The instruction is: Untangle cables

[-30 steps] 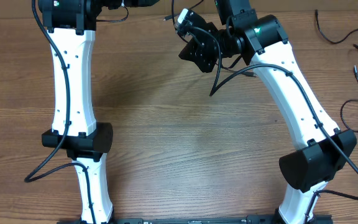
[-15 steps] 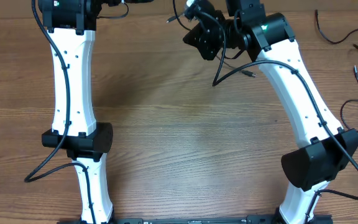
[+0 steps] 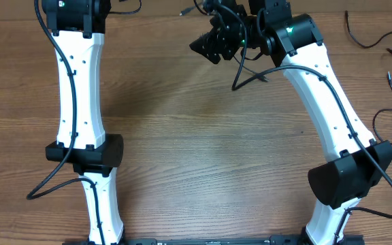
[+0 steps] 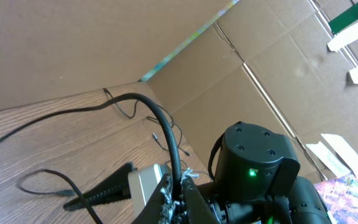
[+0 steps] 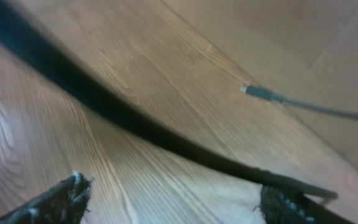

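Note:
My left gripper [image 4: 178,196] is shut on a thin black cable [image 4: 143,99], which rises from the jaws, arcs over and runs left across the table. My right gripper [image 3: 209,42] is at the far edge of the table, close beside the left one. Its fingers [image 4: 101,191] stand spread in the left wrist view. In the right wrist view the right gripper [image 5: 179,199] is open, with bare wood between its tips. A blurred black cable [image 5: 123,118] crosses diagonally above them and ends by the right fingertip. The left gripper is outside the overhead view.
Loose black cables lie at the table's right edge [image 3: 367,37] and lower down [image 3: 386,119]. A small plug end [image 5: 258,92] hangs in the air beyond the right gripper. Cardboard walls [image 4: 92,43] stand behind the table.
My right gripper has opened and let go of the cable, after moving up toward the far edge. The left arm has moved up a little.

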